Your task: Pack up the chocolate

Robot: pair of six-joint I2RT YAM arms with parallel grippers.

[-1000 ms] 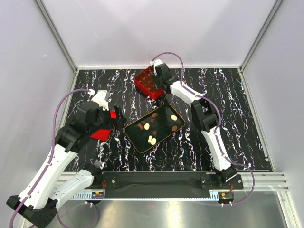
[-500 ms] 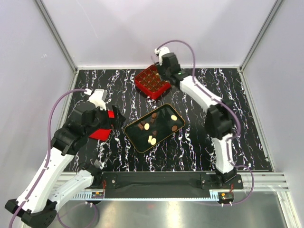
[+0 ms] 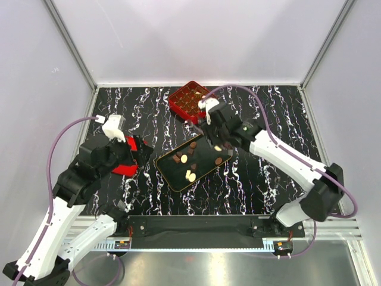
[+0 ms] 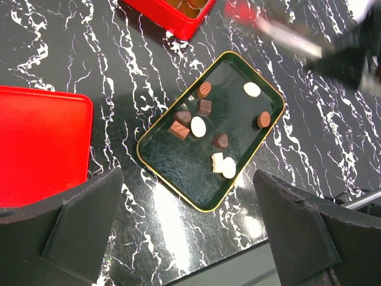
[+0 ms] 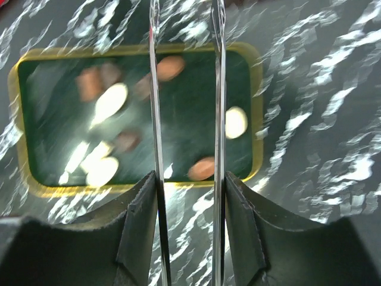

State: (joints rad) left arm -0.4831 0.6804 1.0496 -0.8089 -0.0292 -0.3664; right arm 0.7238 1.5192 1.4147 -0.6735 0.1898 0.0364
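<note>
The chocolate [image 3: 184, 158] lies as several small brown and cream-white pieces in a black gold-rimmed tray [image 3: 168, 179] at mid-table. The left wrist view shows the same chocolate [image 4: 198, 126] in the tray [image 4: 178, 161]. My right gripper [image 3: 216, 132] hangs over the tray's far right end. It is shut on thin metal tongs [image 5: 156, 119], whose two blades run parallel over the blurred tray [image 5: 36, 173] and chocolate [image 5: 236, 122]; their tips are out of frame. My left gripper [image 3: 128, 152] is open and empty, high over the table left of the tray.
A red square gridded box [image 3: 190, 102] with pieces in its cells stands at the back, just behind the right wrist. A flat red lid [image 4: 41, 143] lies left of the tray under the left arm. Grey walls close in the table.
The right arm has swung from over the red box at the back forward to above the tray, tongs still in its grip. The left arm has drawn back a little to the left.
</note>
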